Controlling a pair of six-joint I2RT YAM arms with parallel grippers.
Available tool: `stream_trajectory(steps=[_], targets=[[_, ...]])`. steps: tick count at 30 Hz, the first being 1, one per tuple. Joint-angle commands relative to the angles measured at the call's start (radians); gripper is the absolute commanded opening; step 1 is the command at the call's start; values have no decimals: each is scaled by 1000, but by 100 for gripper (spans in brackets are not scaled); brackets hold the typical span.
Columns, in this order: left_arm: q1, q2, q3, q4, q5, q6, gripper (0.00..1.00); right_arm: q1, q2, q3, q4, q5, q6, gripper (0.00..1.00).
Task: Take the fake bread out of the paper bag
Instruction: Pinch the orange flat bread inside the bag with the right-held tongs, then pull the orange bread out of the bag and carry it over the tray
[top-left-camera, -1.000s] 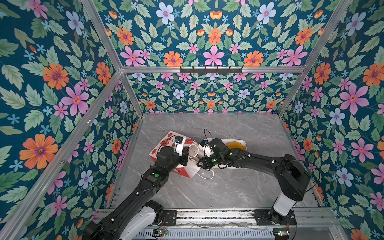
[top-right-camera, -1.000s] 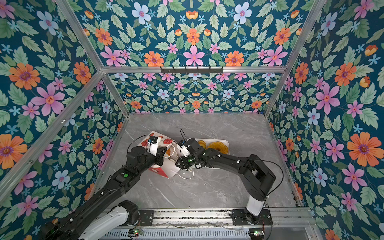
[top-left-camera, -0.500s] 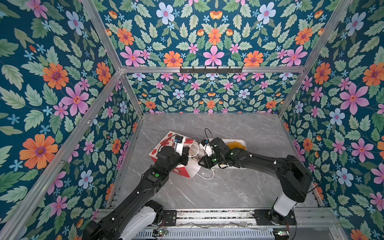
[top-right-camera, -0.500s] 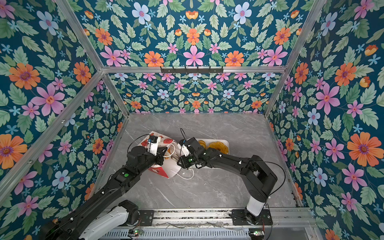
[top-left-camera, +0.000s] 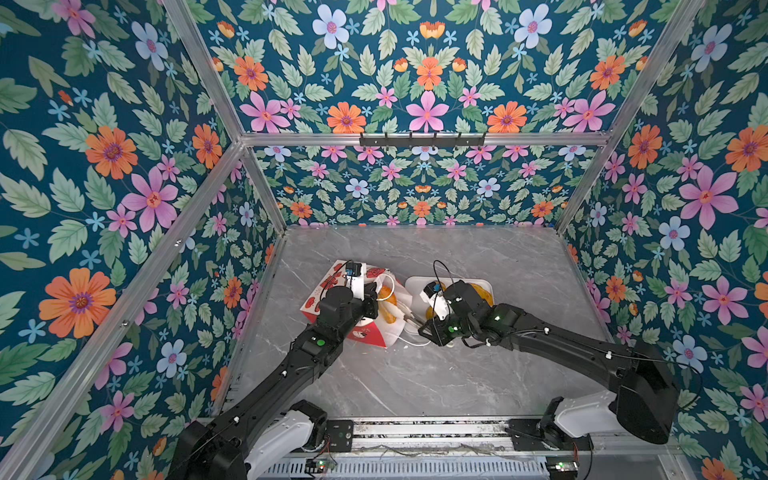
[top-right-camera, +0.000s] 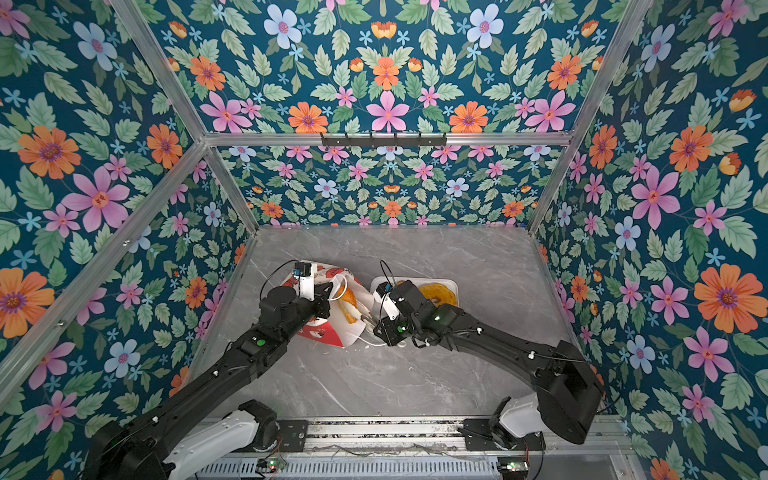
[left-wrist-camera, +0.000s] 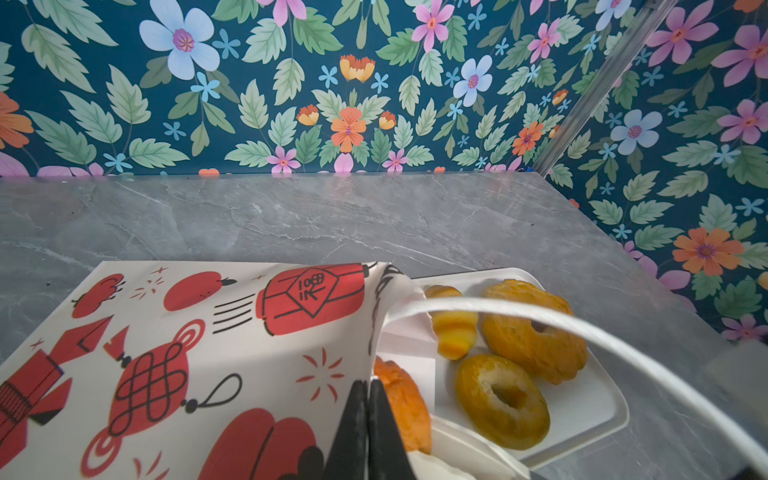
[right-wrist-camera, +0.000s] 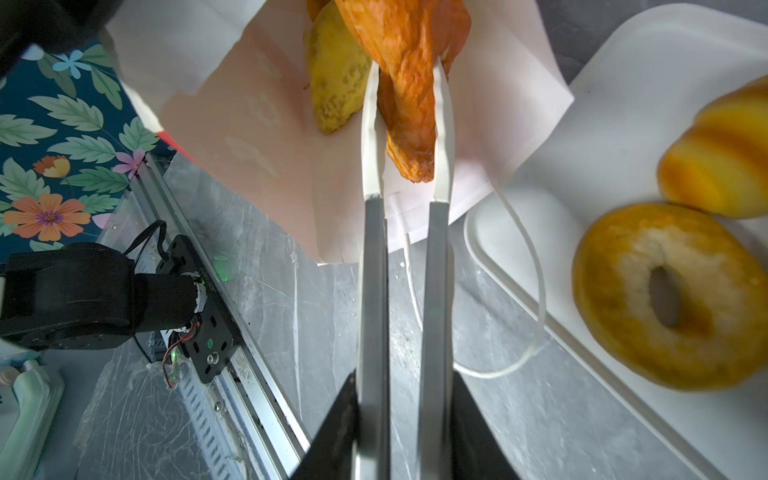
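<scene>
Two wrist views alone show right gripper (right-wrist-camera: 405, 87) pinching orange bread (right-wrist-camera: 409, 45) with tongs, left gripper (left-wrist-camera: 367, 392) pinching paper bag (left-wrist-camera: 208, 353).

A flat white rectangular plastic tray (top-left-camera: 415, 284) lies on the grey marble-patterned tabletop (top-left-camera: 415, 374). Grey metal tongs with white tips (right-wrist-camera: 374, 270) hang above the tabletop just beside it. A black hook rail (top-left-camera: 422, 141) sits on the rear aluminium bar (top-left-camera: 291, 139) of the teal floral walls (top-left-camera: 424, 62).
</scene>
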Motion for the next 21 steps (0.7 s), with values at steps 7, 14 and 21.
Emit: stream_trajectory(steps=[7, 14, 21], targets=[[4, 9, 3, 51, -149, -42, 7, 1, -151, -38, -56, 39, -54, 26], [11, 20, 5, 69, -199, -59, 7, -1, -222, -25, -164, 107, -110, 25], [28, -7, -21, 56, -226, -69, 7, -50, -292, -2, -264, 219, -151, 25]])
